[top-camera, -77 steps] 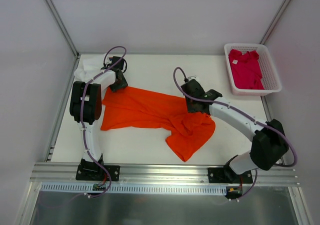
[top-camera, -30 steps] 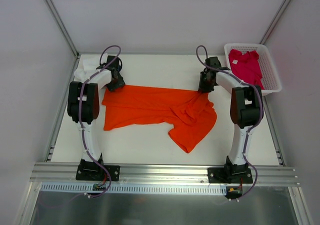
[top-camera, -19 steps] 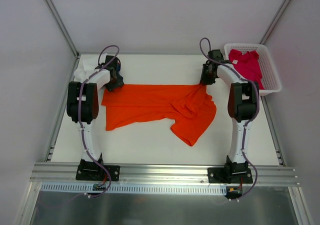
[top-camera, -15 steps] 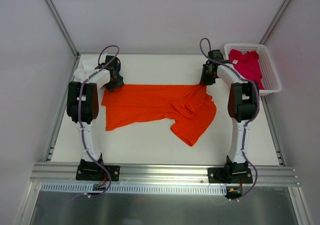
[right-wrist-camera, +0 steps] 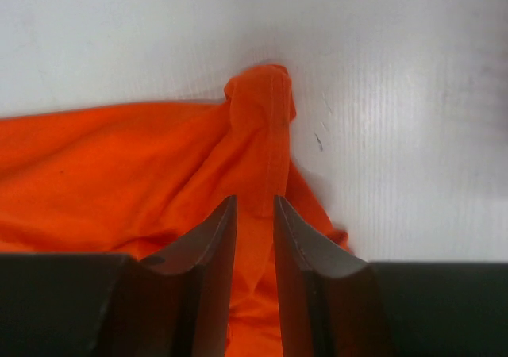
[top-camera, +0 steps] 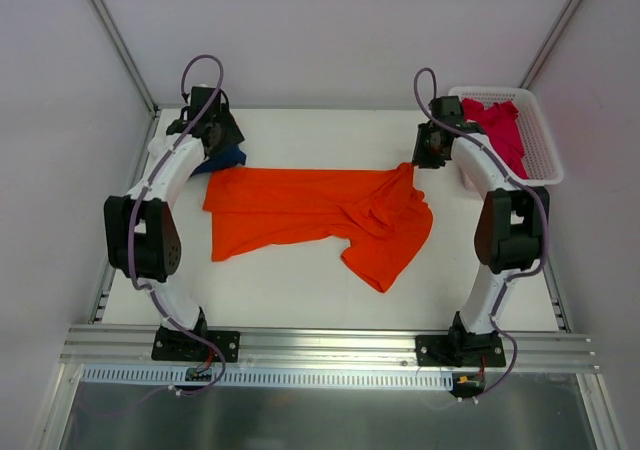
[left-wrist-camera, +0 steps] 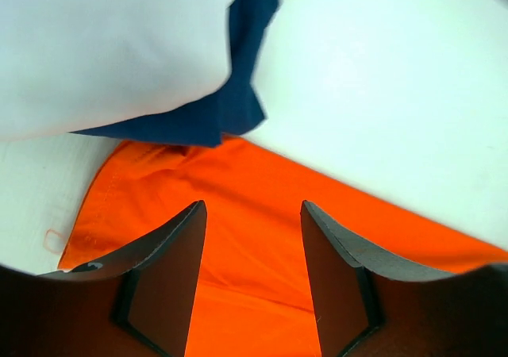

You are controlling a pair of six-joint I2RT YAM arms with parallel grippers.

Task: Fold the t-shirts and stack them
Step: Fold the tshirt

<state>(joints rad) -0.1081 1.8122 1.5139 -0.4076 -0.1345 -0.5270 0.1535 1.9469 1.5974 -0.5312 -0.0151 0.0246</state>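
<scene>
- The bright orange cloth t-shirt (top-camera: 320, 215) is spread just beneath the left gripper (left-wrist-camera: 252, 210), whose jaws are held apart.
- The right gripper (right-wrist-camera: 255, 201) is nearly closed over the bunched corner; whether it is clamped cannot be told.
- If that corner is lifted while caught, the spread could be rumpled.

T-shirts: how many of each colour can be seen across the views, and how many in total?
Orange t-shirt: 1
Crimson-pink t-shirt: 1
Navy blue t-shirt: 1
White t-shirt: 1
Total: 4
</scene>
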